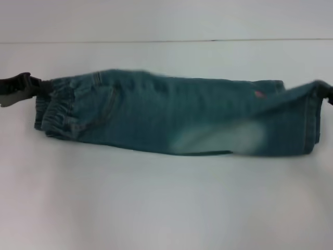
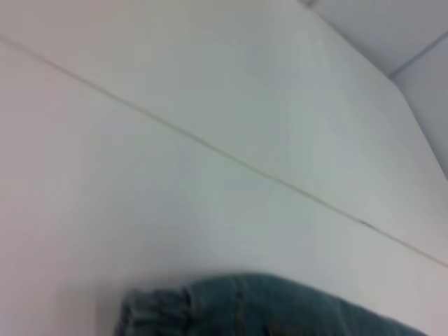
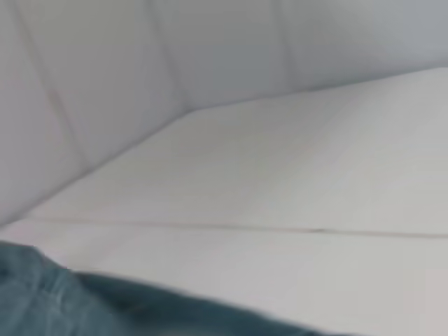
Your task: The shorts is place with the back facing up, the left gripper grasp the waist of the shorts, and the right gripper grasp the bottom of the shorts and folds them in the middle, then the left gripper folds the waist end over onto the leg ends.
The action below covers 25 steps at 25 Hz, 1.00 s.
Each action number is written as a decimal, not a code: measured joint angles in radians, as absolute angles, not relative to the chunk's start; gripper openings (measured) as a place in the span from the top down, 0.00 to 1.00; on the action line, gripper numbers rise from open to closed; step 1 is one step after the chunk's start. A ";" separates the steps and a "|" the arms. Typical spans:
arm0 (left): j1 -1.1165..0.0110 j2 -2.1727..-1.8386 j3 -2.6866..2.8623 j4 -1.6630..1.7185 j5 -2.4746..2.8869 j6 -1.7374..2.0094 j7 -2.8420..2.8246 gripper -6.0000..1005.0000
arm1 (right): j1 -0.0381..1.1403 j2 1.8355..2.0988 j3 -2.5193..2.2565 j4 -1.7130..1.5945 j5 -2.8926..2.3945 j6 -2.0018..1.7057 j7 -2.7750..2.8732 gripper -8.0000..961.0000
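The blue-green denim shorts (image 1: pixel 171 120) stretch across the white table, doubled lengthwise with a faded whitish patch on the front layer. The ruffled waist (image 1: pixel 57 112) is at the left and the flat leg ends (image 1: pixel 307 120) at the right. A small pink embroidery (image 1: pixel 259 94) shows near the leg end. My left gripper (image 1: pixel 40 86) is shut on the waist's upper corner, and my right gripper (image 1: pixel 323 89), at the picture's edge, is shut on the upper corner of the leg ends. The left wrist view shows the gathered waist (image 2: pixel 154 311). The right wrist view shows a strip of denim (image 3: pixel 42 301).
The white table (image 1: pixel 166 198) spreads in front of the shorts. A thin seam (image 1: pixel 166 40) runs across it behind them, and pale wall panels (image 3: pixel 105 77) rise beyond the table's far edge.
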State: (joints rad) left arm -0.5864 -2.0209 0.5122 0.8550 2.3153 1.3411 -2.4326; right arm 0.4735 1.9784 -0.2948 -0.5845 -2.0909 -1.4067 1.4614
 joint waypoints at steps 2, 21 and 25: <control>-0.577 -2.033 0.512 0.855 2.300 1.299 -2.403 0.96 | 0.486 2.018 -0.294 -0.580 -2.059 -1.294 1.403 0.98; -0.550 -2.059 0.540 0.851 2.306 1.196 -2.315 0.96 | 0.648 2.086 -0.312 -0.425 -1.999 -0.900 1.176 0.94; -0.549 -2.058 0.541 0.851 2.306 1.178 -2.292 0.96 | 0.676 2.086 -0.315 -0.391 -1.987 -0.833 1.141 0.94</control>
State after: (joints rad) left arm -0.5492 -2.0581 0.5405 0.8511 2.3065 1.1776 -2.2923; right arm 0.6763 2.0862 -0.3148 -0.3907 -1.9867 -0.8326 1.1414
